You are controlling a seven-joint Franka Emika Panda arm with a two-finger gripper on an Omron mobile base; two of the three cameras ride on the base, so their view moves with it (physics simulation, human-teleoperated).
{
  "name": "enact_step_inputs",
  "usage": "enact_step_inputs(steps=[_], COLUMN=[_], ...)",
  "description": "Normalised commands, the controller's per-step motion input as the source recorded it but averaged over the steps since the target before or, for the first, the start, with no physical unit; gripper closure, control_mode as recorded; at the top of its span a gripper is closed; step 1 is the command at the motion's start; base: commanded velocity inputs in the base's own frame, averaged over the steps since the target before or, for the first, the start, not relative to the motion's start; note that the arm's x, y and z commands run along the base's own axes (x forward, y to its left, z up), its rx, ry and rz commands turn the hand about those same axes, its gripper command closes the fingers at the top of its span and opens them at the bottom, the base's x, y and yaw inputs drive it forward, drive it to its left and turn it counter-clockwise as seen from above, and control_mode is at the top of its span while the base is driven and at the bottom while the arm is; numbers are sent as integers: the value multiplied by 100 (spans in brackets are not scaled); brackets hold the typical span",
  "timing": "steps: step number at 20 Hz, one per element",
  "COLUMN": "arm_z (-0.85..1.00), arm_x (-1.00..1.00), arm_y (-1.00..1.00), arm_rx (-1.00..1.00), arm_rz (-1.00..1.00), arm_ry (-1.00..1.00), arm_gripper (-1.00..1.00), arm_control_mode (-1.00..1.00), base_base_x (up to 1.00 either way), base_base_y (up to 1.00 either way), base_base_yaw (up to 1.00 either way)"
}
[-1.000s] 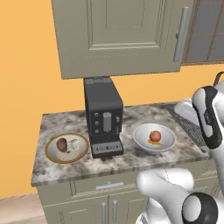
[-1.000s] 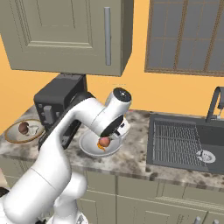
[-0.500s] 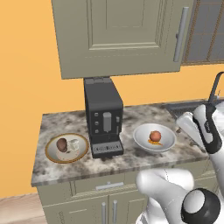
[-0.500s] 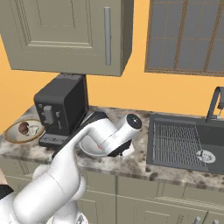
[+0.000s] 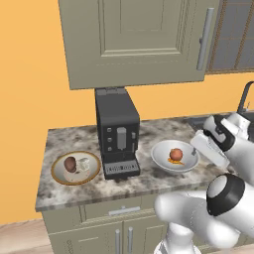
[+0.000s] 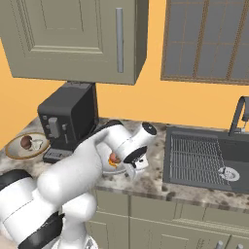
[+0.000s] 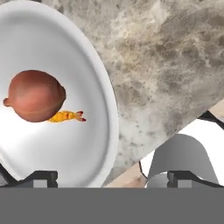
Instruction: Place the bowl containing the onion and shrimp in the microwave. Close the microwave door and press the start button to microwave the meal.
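Note:
The pale grey-white bowl (image 5: 161, 158) sits on the counter right of the coffee machine, holding the reddish-brown onion (image 5: 175, 154) and the small orange shrimp (image 5: 177, 162). My gripper (image 5: 198, 148) hangs low at the bowl's right rim. In the hand view the gripper (image 7: 113, 177) is open and straddles the bowl's rim (image 7: 111, 113): one fingertip (image 7: 41, 177) lies over the bowl's inside, the other over the counter's edge. The onion (image 7: 36, 95) and shrimp (image 7: 65, 116) lie just ahead. In the right base view my arm hides most of the bowl; the onion (image 6: 115, 158) peeks out. The microwave and its door are out of view.
A black coffee machine (image 5: 118, 134) stands left of the bowl. A gold-rimmed plate (image 5: 58, 176) with a dark brown lump lies further left. A dark sink (image 6: 206, 158) with a faucet is to the right. Beige wall cabinets (image 5: 139, 39) hang above. The counter's front edge is close.
The hand has dropped and swung in from the right toward the bowl's right rim. The bowl, onion and shrimp have not moved.

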Motion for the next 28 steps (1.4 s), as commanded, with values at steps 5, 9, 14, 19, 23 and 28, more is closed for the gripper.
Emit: enact_step_inputs(steps=[5,9,14,19,23,28], arm_z=[-32,-39,-37,-25,-11,0], arm_x=[26,22,22,26,16,0], arm_y=[-4,-1,0,4,16,0], arm_rx=[10,10,7,1,0,0], arm_rz=[0,0,0,0,0,0], arm_ry=[1,0,0,0,0,0], arm_gripper=[-100,-100,-100,-100,100,100], arm_control_mode=[-100,-100,-100,-100,-100,-100], base_base_x=[0,0,0,0,0,0], base_base_y=[0,0,0,0,0,0], base_base_yaw=[0,0,0,0,0,0])
